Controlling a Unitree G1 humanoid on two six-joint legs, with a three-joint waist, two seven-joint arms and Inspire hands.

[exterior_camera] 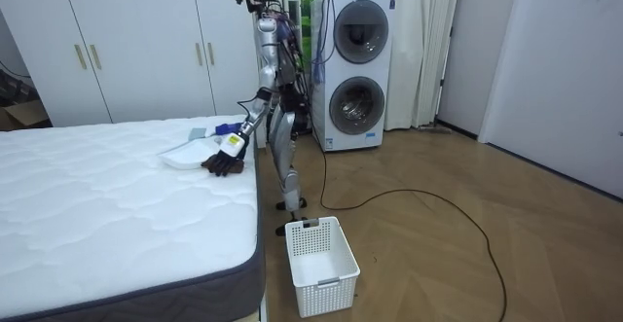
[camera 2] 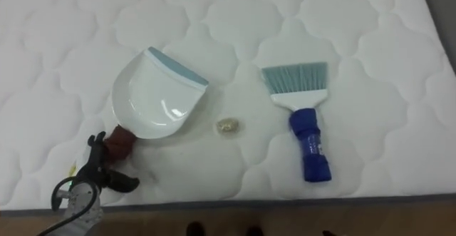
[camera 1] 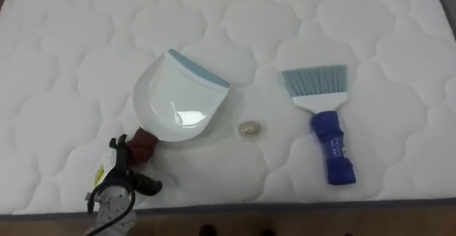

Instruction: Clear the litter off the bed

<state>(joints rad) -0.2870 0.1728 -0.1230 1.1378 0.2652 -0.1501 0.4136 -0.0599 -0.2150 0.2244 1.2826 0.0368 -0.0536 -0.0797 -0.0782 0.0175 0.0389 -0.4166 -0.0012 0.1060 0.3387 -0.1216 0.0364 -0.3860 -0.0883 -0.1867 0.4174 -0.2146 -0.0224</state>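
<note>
White plastic dustpan (camera 1: 178, 97), blue-grey lip; beige crumb (camera 1: 250, 127) just beside.

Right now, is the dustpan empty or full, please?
Empty: the dustpan shows a bare white inside; the scrap lies on the mattress beside it.

The left robot hand (camera 1: 117, 186) is in view, wrist too, forearm cut off at the bottom edge, and it covers the tip of the dark red handle (camera 1: 144, 143) of the white plastic dustpan (camera 1: 174, 100). Small beige speck (camera 1: 250, 127) beside it: too small to identify. The white quilted mattress (camera 1: 71, 65) spills past three edges.
</note>
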